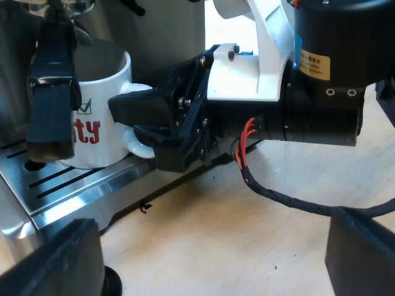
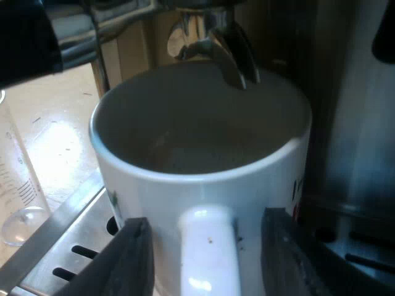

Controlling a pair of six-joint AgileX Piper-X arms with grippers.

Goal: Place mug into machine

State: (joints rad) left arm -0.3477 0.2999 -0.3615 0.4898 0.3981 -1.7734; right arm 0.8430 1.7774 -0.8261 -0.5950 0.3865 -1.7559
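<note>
Since the mug (image 2: pixel 185 185) is already sitting on the drip tray (image 2: pixel 68 237) under the spouts (image 2: pixel 213 43), you're likely at the release. Right pincer (image 2: pixel 207 222) is standing open, fingers (image 2: pixel 133 259) either side of the handle (image 2: pixel 207 268), not clamping. Be backing straight out along the handle line so that neither finger is nudging it. Measuring glass (image 2: pixel 18 185) is sitting just beside the tray's edge. Left pincer (image 1: pixel 210 228) is hanging open and empty over the worktop (image 1: pixel 247 259).
</note>
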